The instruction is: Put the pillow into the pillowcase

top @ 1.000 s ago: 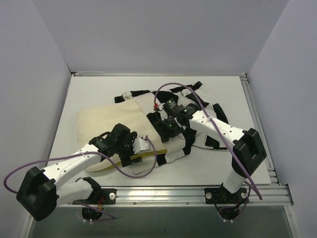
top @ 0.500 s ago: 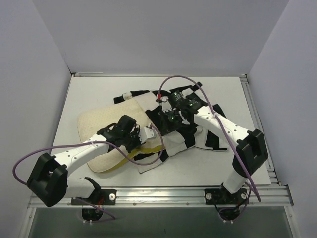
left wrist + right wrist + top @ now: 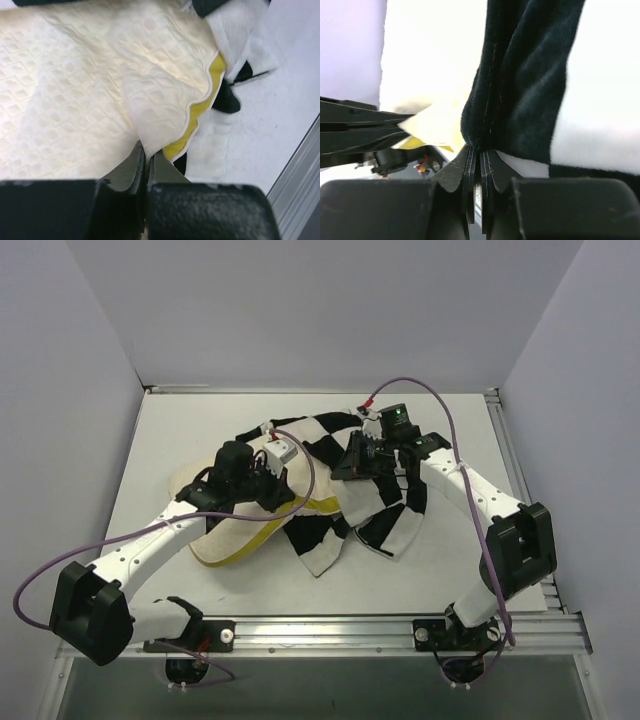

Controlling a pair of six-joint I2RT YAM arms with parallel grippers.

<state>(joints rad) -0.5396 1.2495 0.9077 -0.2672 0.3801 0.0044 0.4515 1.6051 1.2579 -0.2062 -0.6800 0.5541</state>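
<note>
Pillow (image 3: 90,90) pinched by left hand (image 3: 148,155), pillowcase (image 3: 520,75) by right hand (image 3: 479,150).

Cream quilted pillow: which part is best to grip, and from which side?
Probably the loose cover of the cream quilted pillow beside its yellow side edge, approached from the uncovered left end: the fabric bunches into a thin ridge, which the left end effector pinches.

Left pincer (image 3: 148,151) and right pincer (image 3: 480,150) clamped.

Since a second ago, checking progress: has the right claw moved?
Yes. The right claw moved farther from the near rail, toward the back wall, gripping the pillowcase.
</note>
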